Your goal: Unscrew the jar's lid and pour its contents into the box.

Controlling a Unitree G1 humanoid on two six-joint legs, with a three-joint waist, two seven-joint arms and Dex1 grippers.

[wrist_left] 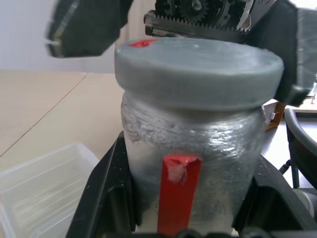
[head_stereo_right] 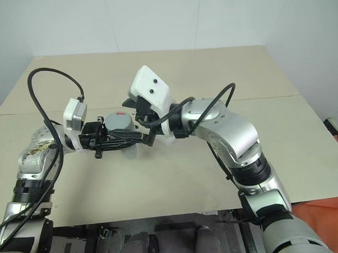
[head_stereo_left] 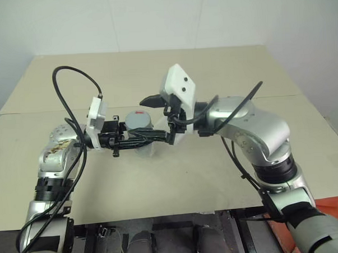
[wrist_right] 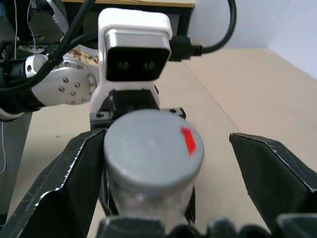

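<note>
Clenched on the jar (wrist_left: 193, 163), our left claw (head_stereo_left: 137, 138) steadies it above mid-desk (head_stereo_left: 177, 182) so our right claw (wrist_right: 163, 163), released, straddles the lid (wrist_right: 151, 148) for unscrewing.

You see the left gripper (wrist_left: 185, 218) clamped on the jar (wrist_left: 198, 153), its black fingers (wrist_left: 106, 193) pressing the silvery sides either side of the red stripe (wrist_left: 176, 193). The grey lid (wrist_left: 198, 72) sits on top; the right gripper's spread fingers (wrist_left: 84, 27) flank it. The clear box (wrist_left: 44, 183) lies beyond the hand, below.
</note>
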